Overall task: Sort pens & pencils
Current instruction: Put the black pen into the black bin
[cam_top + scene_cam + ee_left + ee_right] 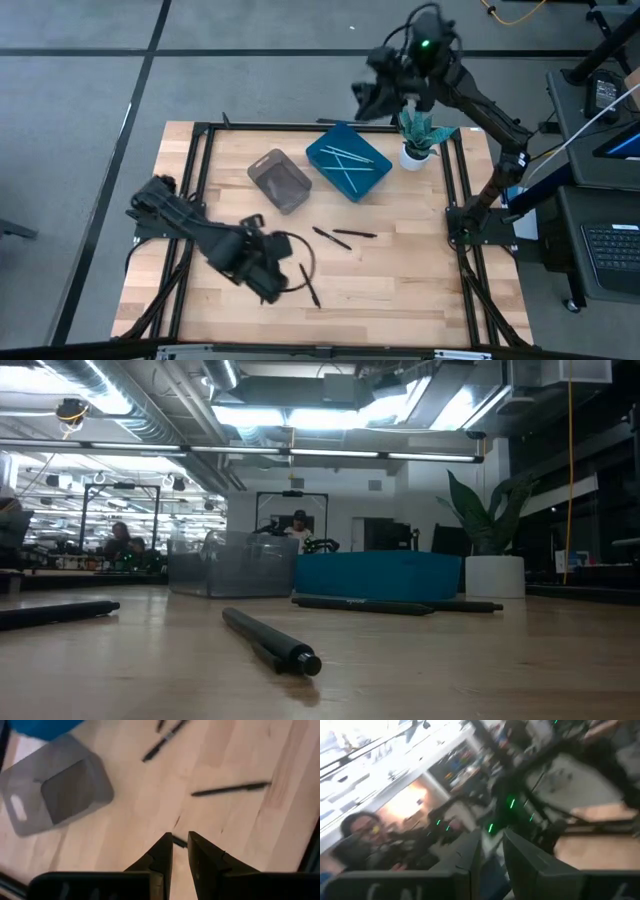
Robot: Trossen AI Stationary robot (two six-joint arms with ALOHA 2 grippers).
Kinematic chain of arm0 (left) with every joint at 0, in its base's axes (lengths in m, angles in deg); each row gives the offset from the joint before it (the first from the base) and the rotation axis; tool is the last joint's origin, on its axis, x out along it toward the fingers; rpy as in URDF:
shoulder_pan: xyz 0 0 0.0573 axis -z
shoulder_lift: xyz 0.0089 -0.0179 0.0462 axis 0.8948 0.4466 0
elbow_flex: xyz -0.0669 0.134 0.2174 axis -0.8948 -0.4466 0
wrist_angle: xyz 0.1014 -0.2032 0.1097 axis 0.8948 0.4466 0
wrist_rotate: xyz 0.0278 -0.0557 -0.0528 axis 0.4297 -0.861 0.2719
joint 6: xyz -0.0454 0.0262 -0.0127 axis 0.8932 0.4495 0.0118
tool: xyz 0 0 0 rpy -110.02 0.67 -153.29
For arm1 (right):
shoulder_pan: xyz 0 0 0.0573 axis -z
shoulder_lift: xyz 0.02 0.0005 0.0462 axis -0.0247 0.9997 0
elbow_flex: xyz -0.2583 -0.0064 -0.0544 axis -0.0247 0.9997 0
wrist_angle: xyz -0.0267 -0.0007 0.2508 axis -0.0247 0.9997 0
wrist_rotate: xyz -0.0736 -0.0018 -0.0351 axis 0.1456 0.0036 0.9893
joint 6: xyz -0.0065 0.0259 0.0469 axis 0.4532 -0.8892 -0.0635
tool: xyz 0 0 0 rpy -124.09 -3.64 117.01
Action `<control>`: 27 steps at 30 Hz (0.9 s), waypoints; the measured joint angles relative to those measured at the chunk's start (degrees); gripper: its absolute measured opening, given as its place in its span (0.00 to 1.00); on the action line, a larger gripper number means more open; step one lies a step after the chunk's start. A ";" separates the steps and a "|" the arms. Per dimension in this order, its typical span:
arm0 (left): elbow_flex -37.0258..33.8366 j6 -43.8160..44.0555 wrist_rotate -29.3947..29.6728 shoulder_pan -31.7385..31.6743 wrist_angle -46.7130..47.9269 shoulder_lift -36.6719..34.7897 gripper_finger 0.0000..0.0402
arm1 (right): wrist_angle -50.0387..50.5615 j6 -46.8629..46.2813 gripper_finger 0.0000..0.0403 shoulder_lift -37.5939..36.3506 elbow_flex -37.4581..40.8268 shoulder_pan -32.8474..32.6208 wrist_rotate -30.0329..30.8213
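Observation:
Several black sticks lie flat on the wooden table: two [342,237] near the middle, one [310,285] toward the near edge and one at the low view's left [50,612]. Light blue sticks [350,160] lie in the blue tray [330,172]. My left gripper [272,285] hangs above the near-left part of the table, fingers a narrow gap apart. In the left wrist view a short piece of a black stick [184,842] shows on the table past the fingertips [180,845]. My right gripper [368,100] is raised beyond the far edge, slightly open [491,837], holding nothing.
A grey bin [280,180] stands left of the blue tray. A potted plant [415,140] stands at the far right, next to the tray. A black frame [205,160] borders the tabletop. Bare wood lies on the near right. People sit in the room behind [298,525].

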 joint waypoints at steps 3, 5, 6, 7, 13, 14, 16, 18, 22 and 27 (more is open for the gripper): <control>-3.47 6.26 1.05 0.88 -0.06 -4.16 0.14 | 7.98 5.60 0.21 0.04 0.00 -3.42 -0.19; -7.07 10.47 0.58 1.13 0.09 -6.89 0.14 | 13.38 9.79 0.21 0.04 0.00 -5.62 -0.21; -9.22 11.98 0.04 1.13 -0.06 -8.36 0.14 | 16.13 11.72 0.21 0.04 0.00 -6.62 -0.22; -11.36 13.39 -0.83 1.15 0.02 -9.72 0.14 | 19.06 14.00 0.21 -0.03 0.00 -7.58 -0.13; -23.75 18.78 -4.45 0.93 0.00 -16.99 0.14 | 35.25 26.78 0.21 -0.99 0.00 -13.81 4.45; -25.35 19.29 -4.43 0.91 0.04 -18.06 0.14 | 38.13 28.62 0.21 -1.18 0.00 -14.79 5.97; -28.04 20.10 -4.40 0.59 0.06 -20.08 0.14 | 43.10 31.96 0.21 -1.47 0.00 -16.67 8.93; -30.38 20.05 -4.37 0.26 0.05 -21.97 0.14 | 48.62 35.56 0.21 -1.78 0.00 -18.27 13.15; -33.95 19.99 -4.19 -0.53 0.04 -26.08 0.14 | 60.53 43.07 0.21 -2.38 -0.02 -21.66 30.02; -35.85 19.83 -3.42 -1.70 0.04 -30.33 0.14 | 67.65 43.17 0.21 -2.25 0.75 -26.05 54.67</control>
